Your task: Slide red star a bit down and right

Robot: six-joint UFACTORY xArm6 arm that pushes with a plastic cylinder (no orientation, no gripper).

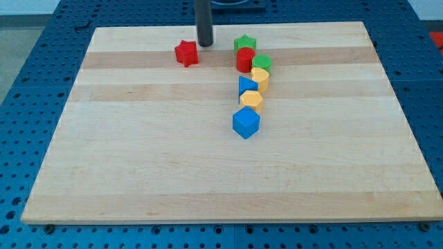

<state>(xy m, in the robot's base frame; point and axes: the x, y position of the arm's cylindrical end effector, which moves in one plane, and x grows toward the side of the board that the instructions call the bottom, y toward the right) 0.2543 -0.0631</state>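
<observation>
**Our tip sits on the wrong side of the red star**

We see the red star [186,53] in the upper part of the frame, a little left of centre, on the wooden board [138,166]. My tip [205,45] rests just beside it, to the star's upper right, close but, as far as we can tell, not touching. We have no fingers and no jaws: the arm ends in a plain rod that holds nothing and can only push.

That is the relation the move turns on. The star must go down and right, so we judge the tip needs to be at the star's upper left. From where it stands now, a push would send the star down and left instead.

To the right of the star runs a chain of blocks, well apart from it: a green star [244,44] at the top, a red cylinder [245,60], a green block [261,63], a yellow block [259,77], a blue block [247,86], a second yellow block [251,101], and a blue cube [246,122] lowest. A short slide should stop well before this chain; a long one would risk the red cylinder or the blocks below it.
</observation>
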